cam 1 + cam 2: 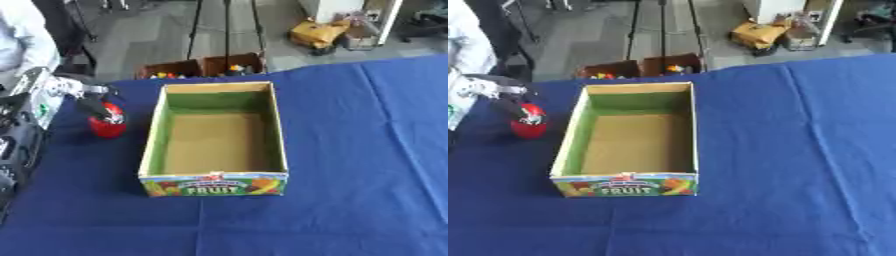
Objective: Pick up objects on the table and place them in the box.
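A red round object [109, 127] sits on the blue table [350, 150], to the left of the box. My left hand [92, 105] comes in from the left edge and lies over the top of it, dark fingers curled down onto the red surface. The open cardboard box [278, 135] stands in the middle, green inside, with "FRUIT" printed on its near wall. Its brown floor is bare. My right hand shows in neither view.
The black equipment [16, 145] at the table's left edge is my left arm. Beyond the far edge, brown cartons [206, 65] with small coloured things stand on the floor, near tripod legs and a yellow bundle [319, 32].
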